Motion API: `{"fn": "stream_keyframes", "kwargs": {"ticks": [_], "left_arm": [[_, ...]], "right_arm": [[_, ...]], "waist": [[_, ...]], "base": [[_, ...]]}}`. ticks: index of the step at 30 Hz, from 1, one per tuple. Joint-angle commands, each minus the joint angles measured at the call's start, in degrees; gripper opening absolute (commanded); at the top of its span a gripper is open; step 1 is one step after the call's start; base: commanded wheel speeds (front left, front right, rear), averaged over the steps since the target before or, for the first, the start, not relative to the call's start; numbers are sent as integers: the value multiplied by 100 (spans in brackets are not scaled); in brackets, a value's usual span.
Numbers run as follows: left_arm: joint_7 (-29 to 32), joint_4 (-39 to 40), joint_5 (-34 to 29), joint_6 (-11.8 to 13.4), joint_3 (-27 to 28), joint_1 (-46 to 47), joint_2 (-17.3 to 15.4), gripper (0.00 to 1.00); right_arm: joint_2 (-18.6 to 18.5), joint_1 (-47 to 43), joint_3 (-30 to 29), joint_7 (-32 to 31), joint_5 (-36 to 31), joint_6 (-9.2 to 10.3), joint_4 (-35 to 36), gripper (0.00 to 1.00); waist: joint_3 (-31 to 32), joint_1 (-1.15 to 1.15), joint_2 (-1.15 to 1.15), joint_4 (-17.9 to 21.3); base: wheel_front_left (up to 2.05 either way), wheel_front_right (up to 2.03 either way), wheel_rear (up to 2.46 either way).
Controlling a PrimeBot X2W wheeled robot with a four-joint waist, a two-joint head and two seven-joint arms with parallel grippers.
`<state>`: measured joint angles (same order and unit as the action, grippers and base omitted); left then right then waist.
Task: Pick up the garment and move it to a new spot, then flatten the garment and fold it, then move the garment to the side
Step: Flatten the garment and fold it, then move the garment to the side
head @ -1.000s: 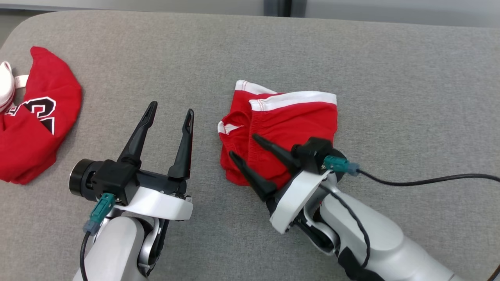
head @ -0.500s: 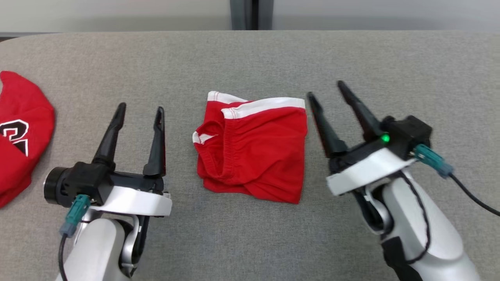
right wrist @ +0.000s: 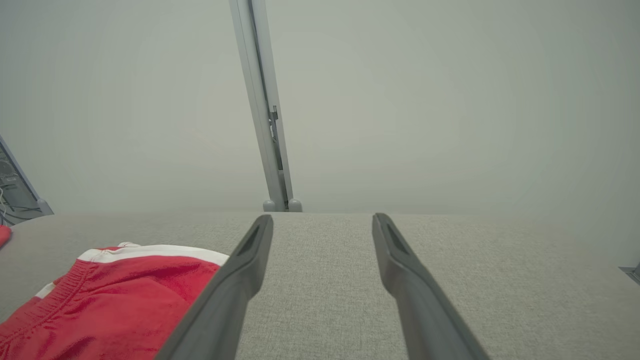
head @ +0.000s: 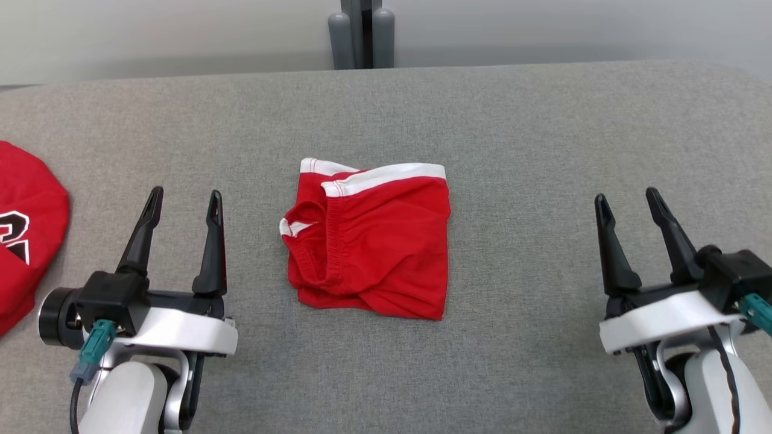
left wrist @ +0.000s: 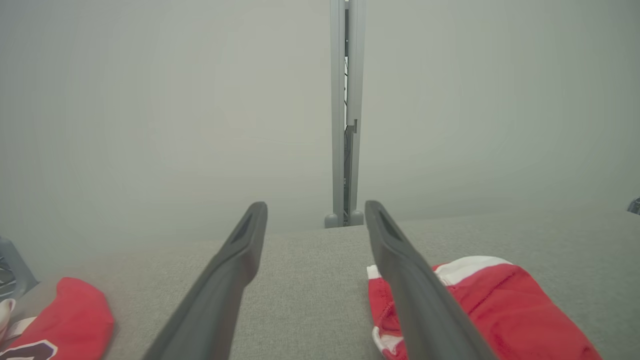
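Note:
The garment [head: 374, 241], red shorts with a white waistband, lies folded into a rough square at the middle of the grey table [head: 543, 132]. My left gripper [head: 184, 199] stands open to the left of it, fingers pointing away, nothing between them. Well to the right of the shorts, my right gripper [head: 627, 198] is open and empty too. In the left wrist view the shorts [left wrist: 500, 305] lie at the lower right beside my left gripper [left wrist: 316, 207]. The right wrist view has the shorts [right wrist: 115, 295] at the lower left of my right gripper [right wrist: 322, 217].
Another red garment [head: 27, 235] with black-and-white lettering lies at the table's left edge, seen also in the left wrist view [left wrist: 65, 320]. A grey post [head: 362, 30] stands behind the table's far edge, against a pale wall.
My right gripper has pulled off the shorts and swung out to the right, leaving them on the table. The head camera has shifted, so the whole scene sits more to the left and lower.

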<state>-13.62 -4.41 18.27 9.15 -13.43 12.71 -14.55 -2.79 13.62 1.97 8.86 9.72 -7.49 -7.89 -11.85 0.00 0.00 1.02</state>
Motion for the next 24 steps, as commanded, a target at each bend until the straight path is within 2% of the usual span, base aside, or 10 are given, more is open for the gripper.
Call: {"fn": "stream_keyframes", "kwargs": {"ticks": [1,10,24], "left_arm": [[32,17,-11,37,2,-73,-59,100],[196,95,10,70,-79,-344,-147,100],[238,205,38,142,-157,-413,-149,100]], "right_arm": [[-29,-169,-71,-58,3,-3,108,100],[-29,-726,-240,-261,165,-3,403,100],[-30,-864,-311,-391,129,-3,543,100]], "waist": [[70,0,0,22],[275,0,0,33],[337,0,0,-19]], "base": [[0,0,0],[0,0,0],[0,0,0]]}}
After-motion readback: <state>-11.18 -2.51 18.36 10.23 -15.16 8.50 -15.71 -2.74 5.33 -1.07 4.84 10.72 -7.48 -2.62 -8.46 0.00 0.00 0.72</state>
